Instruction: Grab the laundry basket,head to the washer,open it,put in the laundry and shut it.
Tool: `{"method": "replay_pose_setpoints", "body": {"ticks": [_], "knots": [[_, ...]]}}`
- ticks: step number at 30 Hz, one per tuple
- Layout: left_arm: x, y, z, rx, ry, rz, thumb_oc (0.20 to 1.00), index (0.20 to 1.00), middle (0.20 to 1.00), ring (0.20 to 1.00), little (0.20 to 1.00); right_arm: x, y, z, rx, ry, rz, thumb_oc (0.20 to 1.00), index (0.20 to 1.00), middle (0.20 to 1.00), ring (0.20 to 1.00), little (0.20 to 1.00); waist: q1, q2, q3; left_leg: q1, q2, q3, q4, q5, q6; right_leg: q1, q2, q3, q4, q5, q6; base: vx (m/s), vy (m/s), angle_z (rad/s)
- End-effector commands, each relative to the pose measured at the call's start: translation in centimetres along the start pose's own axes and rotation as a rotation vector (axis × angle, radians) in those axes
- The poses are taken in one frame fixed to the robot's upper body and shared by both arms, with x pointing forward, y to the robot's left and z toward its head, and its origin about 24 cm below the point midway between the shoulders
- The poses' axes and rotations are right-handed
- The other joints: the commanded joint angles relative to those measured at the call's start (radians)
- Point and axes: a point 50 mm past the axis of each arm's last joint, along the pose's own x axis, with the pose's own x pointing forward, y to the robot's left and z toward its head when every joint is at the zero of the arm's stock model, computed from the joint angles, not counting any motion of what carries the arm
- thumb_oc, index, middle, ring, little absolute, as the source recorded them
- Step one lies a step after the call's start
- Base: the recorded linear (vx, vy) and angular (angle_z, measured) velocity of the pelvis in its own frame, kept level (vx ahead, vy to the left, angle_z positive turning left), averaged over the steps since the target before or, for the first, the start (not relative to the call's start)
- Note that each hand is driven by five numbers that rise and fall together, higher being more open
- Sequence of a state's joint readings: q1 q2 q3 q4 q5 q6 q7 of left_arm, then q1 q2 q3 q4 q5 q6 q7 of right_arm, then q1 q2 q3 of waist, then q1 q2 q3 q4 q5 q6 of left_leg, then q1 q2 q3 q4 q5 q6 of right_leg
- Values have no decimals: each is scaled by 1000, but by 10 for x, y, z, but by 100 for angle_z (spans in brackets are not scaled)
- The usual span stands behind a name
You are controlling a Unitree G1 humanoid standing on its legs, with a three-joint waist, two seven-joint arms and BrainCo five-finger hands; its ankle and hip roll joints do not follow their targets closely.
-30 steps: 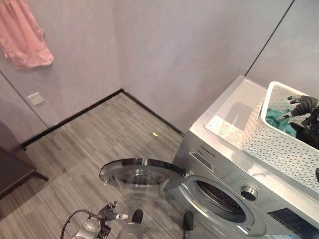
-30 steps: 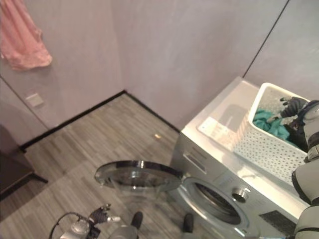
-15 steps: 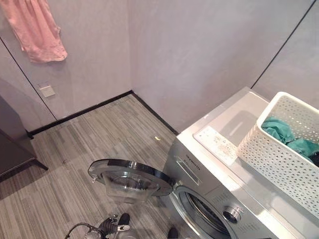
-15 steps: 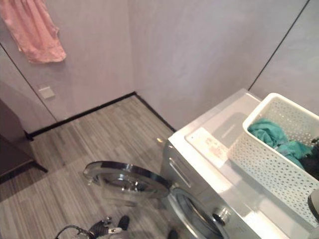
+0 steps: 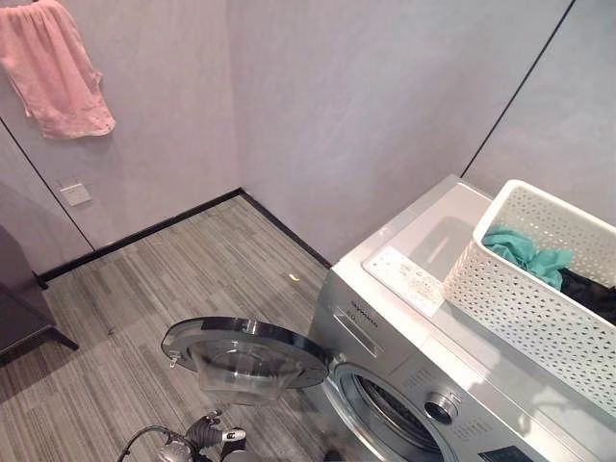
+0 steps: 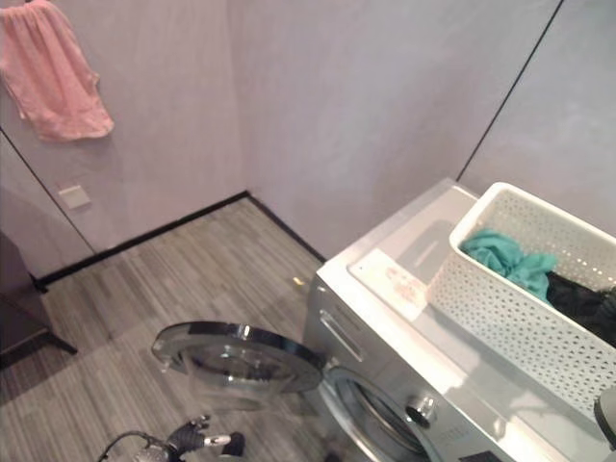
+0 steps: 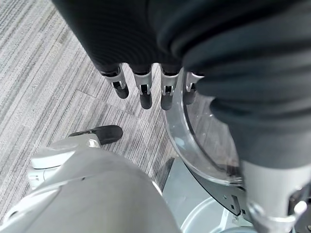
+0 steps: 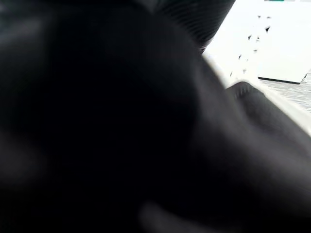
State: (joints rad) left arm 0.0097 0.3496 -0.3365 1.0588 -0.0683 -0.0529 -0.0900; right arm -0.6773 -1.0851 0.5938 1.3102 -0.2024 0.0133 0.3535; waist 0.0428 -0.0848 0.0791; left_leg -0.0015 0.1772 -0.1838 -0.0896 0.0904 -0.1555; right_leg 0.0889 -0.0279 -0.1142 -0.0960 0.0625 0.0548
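Up on the washer [image 5: 452,318], the basket [image 5: 520,289] runs off the edge; left hand [image 7: 146,90] hangs with loose fingers; right hand too dark to tell

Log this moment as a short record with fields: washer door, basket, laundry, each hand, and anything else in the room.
washer door: the washer has its round glass door swung wide open over the floor
basket: white perforated laundry basket stands on top of the washer
laundry: teal cloth and dark cloth lie inside the basket
left hand: left hand hangs low beside the open door, fingers relaxed, holding nothing
right hand: state cannot be told from its wrist view, dark fabric close to the camera
other: pink towel hangs on the wall
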Motion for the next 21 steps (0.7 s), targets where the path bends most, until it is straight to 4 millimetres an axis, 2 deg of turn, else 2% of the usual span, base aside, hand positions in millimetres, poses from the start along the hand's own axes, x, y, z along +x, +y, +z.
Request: {"method": "replay_pose_setpoints", "body": {"ticks": [1, 3, 4, 5, 6, 7, 9, 10, 12, 14, 15, 16, 18, 19, 20, 21], "knots": [[3, 2, 11, 63, -32, -4, 1000, 1000, 1000, 1000, 1000, -1, -1, -8, -38, 50, 21, 922, 922, 922, 922, 922, 13, -16, 29, 71, 40, 4, 67, -165, 45, -25, -69, 20, 38, -109, 25, -2, -3, -12], [3, 2, 13, 67, -38, -8, 1000, 1000, 1000, 1000, 1000, 5, 19, -6, -52, 47, 81, 903, 903, 903, 903, 903, 13, -10, 39, 65, 40, 4, 63, -160, 45, -29, -69, 19, 35, -108, 25, -6, -5, -2], [3, 2, 13, 67, -37, -7, 1000, 1000, 1000, 1000, 1000, 5, 19, -6, -51, 48, 81, 878, 878, 878, 878, 878, 14, -11, 38, 65, 40, 4, 63, -160, 45, -29, -69, 19, 35, -108, 24, 0, 0, 0], [3, 2, 14, 67, -42, -10, 1000, 1000, 1000, 1000, 1000, 8, 33, -6, -69, 50, 125, 746, 746, 746, 746, 746, 13, -6, 45, 61, 41, 3, 61, -157, 44, -34, -68, 18, 34, -109, 24, 0, 0, 0], [3, 2, 15, 70, -46, -10, 1000, 1000, 1000, 1000, 1000, 10, 45, -7, -84, 57, 165, 746, 746, 746, 746, 746, 13, -3, 52, 57, 41, 2, 62, -155, 44, -36, -68, 17, 33, -109, 23, -47, -34, 2], [3, 3, 18, 85, -55, -14, 1000, 1000, 1000, 1000, 1000, 14, 73, -13, -155, 87, 258, 567, 567, 567, 567, 567, 14, 7, 68, 44, 41, -4, 60, -149, 42, -41, -66, 13, 30, -110, 20, -42, -32, 5], [3, 4, 19, 99, -60, -16, 1000, 1000, 1000, 1000, 1000, 15, 93, -16, -213, 103, 327, 457, 457, 457, 457, 457, 13, 16, 79, 35, 43, -10, 58, -142, 40, -43, -66, 9, 30, -113, 18, -32, -28, 9], [2, 4, 20, 104, -64, -17, 1000, 1000, 1000, 1000, 1000, 15, 104, -18, -232, 105, 355, 200, 200, 200, 200, 200, 13, 19, 83, 30, 44, -15, 55, -138, 39, -44, -65, 5, 29, -115, 17, -15, -28, 10], [2, 4, 21, 109, -68, -15, 1000, 1000, 1000, 1000, 1000, 16, 122, -19, -227, 99, 385, 200, 200, 200, 200, 200, 10, 29, 90, 23, 44, -24, 48, -129, 38, -42, -63, -3, 28, -119, 12, -4, -35, 12], [2, 4, 18, 99, -56, -10, 1000, 1000, 1000, 1000, 1000, 18, 112, -2, -148, 38, 313, 200, 200, 200, 200, 200, 6, 31, 85, 27, 44, -19, 44, -128, 37, -38, -62, 1, 13, -111, 13, -3, -17, 13], [2, 4, 16, 78, -54, 2, 1000, 1000, 1000, 1000, 1000, 19, 90, 16, -45, -39, 213, 200, 200, 200, 200, 200, 4, 29, 78, 31, 44, -9, 45, -132, 38, -39, -60, 12, 9, -107, 17, -11, 4, 8], [2, 5, 15, 68, -53, 9, 1000, 1000, 1000, 1000, 1000, 18, 78, 25, 3, -77, 163, 200, 200, 200, 200, 200, 2, 27, 75, 34, 43, -5, 46, -133, 39, -41, -60, 17, 9, -105, 18, 0, 0, 0], [2, 5, 15, 55, -56, 18, 1000, 1000, 1000, 1000, 1000, 15, 58, 35, 61, -130, 87, 200, 200, 200, 200, 200, 0, 24, 69, 41, 44, 4, 47, -137, 40, -39, -60, 26, 9, -103, 19, 3, 8, -25], [2, 5, 15, 55, -56, 18, 1000, 1000, 1000, 1000, 1000, 15, 58, 35, 61, -130, 87, 200, 200, 200, 200, 200, 0, 24, 69, 41, 44, 4, 47, -137, 40, -39, -60, 26, 9, -103, 19, 3, 16, -33], [2, 5, 16, 46, -60, 23, 1000, 1000, 1000, 1000, 1000, 9, 28, 45, 134, -186, -15, 200, 200, 200, 200, 200, -4, 21, 61, 49, 45, 12, 47, -141, 41, -34, -60, 32, 9, -103, 19, 12, 21, -28], [2, 5, 17, 43, -65, 26, 1000, 1000, 1000, 1000, 1000, 4, 11, 47, 170, -209, -80, 200, 200, 200, 200, 200, -9, 20, 56, 54, 45, 15, 45, -143, 42, -33, -61, 34, 9, -103, 20, 13, 37, -21]]}}
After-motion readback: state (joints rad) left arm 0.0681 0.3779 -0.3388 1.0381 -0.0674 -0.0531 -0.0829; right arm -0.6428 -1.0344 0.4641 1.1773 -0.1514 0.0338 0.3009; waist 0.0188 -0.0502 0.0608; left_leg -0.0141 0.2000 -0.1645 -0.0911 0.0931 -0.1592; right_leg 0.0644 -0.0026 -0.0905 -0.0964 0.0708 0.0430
